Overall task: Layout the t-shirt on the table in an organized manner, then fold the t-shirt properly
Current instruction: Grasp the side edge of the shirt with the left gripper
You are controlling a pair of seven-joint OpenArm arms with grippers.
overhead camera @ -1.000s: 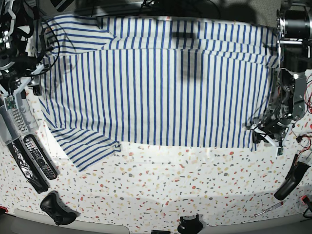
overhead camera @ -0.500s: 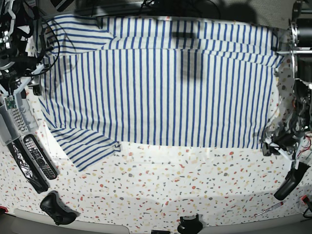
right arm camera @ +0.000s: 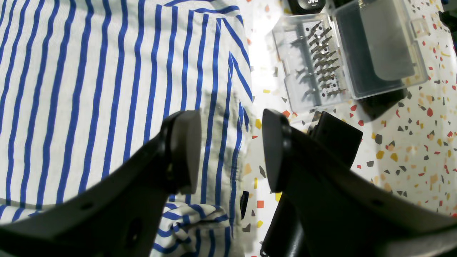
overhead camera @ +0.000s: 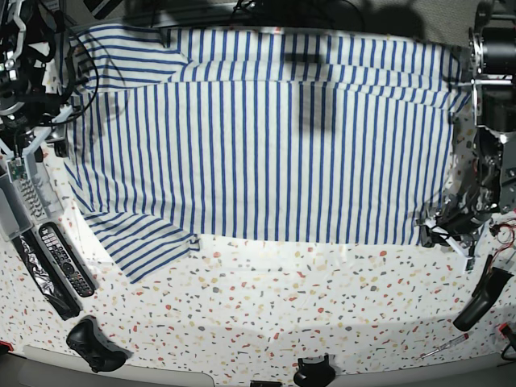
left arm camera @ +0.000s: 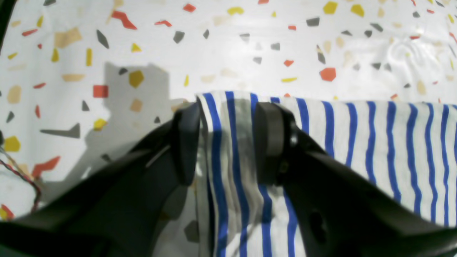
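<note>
Where bits fill it, clear case (right arm camera: 342, 57) adjoins t-shirt (right arm camera: 107, 82).

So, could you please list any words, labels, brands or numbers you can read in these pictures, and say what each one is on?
"JVC", partly cut off and blurred, so uncertain: white letters on the black device at the top edge of the right wrist view.
Remote controls: button markings too small to read.
Striped t-shirt: no readable print; its tag shows no legible text.
Clear plastic case: no label visible.
</note>
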